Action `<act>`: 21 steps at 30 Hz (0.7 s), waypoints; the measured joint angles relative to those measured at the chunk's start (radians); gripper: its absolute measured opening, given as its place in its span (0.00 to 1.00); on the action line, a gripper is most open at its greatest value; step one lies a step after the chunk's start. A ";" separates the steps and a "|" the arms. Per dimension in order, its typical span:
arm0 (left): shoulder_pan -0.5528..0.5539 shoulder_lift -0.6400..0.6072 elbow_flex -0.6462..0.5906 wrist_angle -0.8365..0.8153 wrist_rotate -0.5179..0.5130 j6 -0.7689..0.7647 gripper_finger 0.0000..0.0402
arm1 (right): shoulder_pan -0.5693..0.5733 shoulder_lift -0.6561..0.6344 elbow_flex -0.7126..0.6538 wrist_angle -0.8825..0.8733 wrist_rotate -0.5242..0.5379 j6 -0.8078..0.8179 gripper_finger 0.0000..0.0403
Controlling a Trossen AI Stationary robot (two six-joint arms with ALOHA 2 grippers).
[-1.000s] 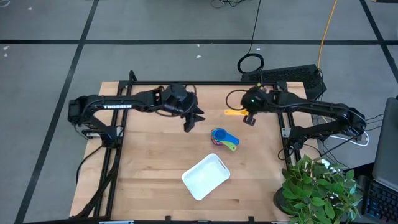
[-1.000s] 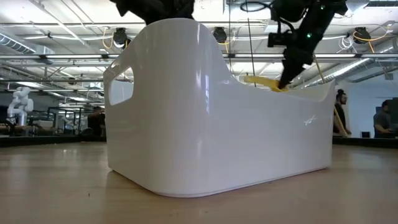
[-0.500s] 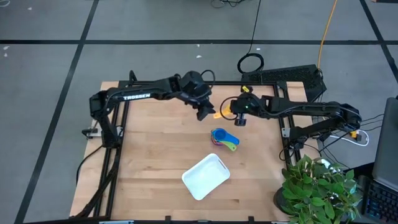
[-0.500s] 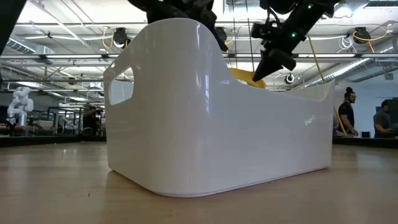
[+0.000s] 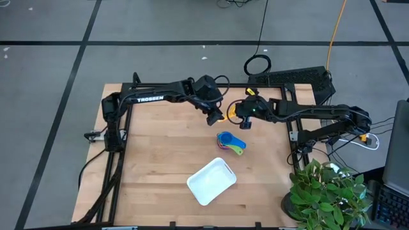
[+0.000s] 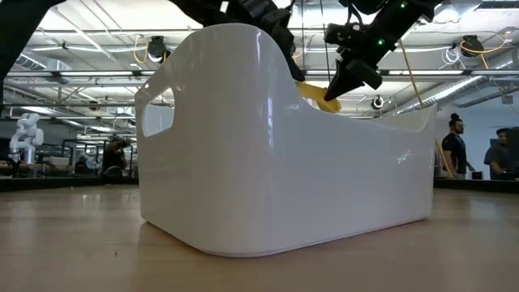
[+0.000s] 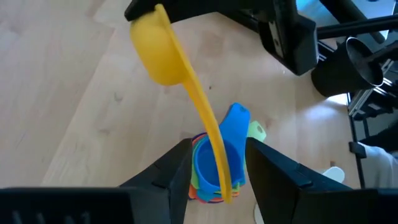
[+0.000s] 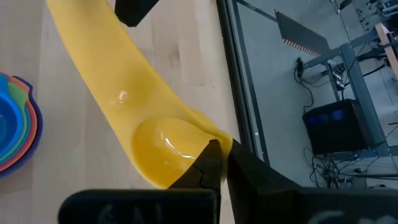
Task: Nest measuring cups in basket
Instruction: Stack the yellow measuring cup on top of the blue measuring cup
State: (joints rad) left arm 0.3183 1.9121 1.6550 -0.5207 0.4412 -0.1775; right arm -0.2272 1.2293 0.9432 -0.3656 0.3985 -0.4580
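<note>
The yellow measuring cup (image 5: pixel 225 117) hangs in the air between both grippers, over the far middle of the table. My right gripper (image 5: pixel 241 121) is shut on its bowl. My left gripper (image 5: pixel 215 117) is open, and its fingers (image 7: pixel 180 171) stand on either side of the handle's free end (image 7: pixel 225 190) with a gap showing. The other cups sit nested in one stack (image 5: pixel 229 142) on the table, blue on top (image 7: pixel 233 124). The white basket (image 5: pixel 211 181) rests on its base nearer the near edge and fills the low view (image 6: pixel 268 146). My right gripper (image 8: pixel 217 158) pinches the yellow cup's bowl at its rim (image 8: pixel 211 138), on the side opposite the handle. The fingers slant down from the table's right. The cup is lifted clear, and its handle (image 8: pixel 87 56) reaches out toward my left gripper.
A potted plant (image 5: pixel 329 195) stands at the table's near right corner. A black frame rail (image 8: pixel 239 93) runs along the table's right edge. Bare wood (image 5: pixel 160 160) lies left of the stack and the basket. People stand in the room behind (image 6: pixel 454 150).
My left arm has swung toward the table's right and reached the yellow cup's handle end. My right gripper has carried the cup a short way toward the table's left and a little higher, still shut on its bowl.
</note>
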 joint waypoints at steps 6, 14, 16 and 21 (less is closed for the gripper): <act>-0.001 0.000 0.000 0.000 0.005 0.011 0.15 | 0.000 0.000 0.000 0.017 -0.005 0.000 0.00; -0.011 0.000 0.000 -0.009 0.001 0.037 0.02 | 0.023 0.000 0.000 0.039 0.001 -0.013 0.00; -0.014 0.000 0.000 -0.009 -0.017 0.049 0.02 | 0.024 -0.001 -0.001 0.042 0.002 -0.010 0.01; -0.021 -0.004 -0.001 0.007 -0.058 0.080 0.01 | 0.020 -0.059 -0.002 0.047 -0.005 -0.002 0.14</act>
State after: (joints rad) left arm 0.2973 1.9080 1.6543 -0.5133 0.3827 -0.0974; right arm -0.2076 1.1700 0.9417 -0.3188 0.3932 -0.4601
